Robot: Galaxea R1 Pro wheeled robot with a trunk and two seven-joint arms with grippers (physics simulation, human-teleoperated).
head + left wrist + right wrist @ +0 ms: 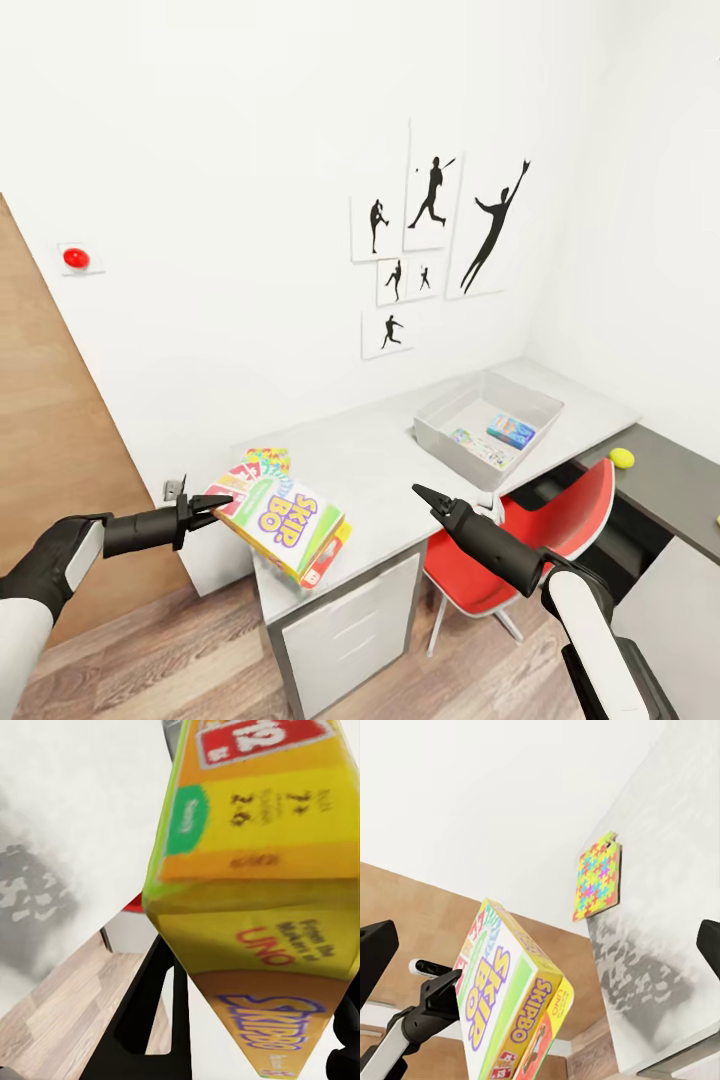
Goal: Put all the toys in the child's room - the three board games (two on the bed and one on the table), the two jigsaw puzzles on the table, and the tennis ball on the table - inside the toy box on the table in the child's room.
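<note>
Our left gripper (207,507) is clamped on the "SKIP-BO" board game (285,520), held above the table (370,470) at its near-left corner. The toy box (487,414) lies far right; a jigsaw puzzle (266,460) sits just behind the board game. Our right gripper (425,495) hangs empty, fingers apart. The box side reads "UNO".

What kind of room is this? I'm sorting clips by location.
Probably a child's bedroom or study corner: black sports-silhouette pictures on the white wall, a pale grey desk with a red chair, and a colourful Skip-Bo game box held by the left gripper.
</note>
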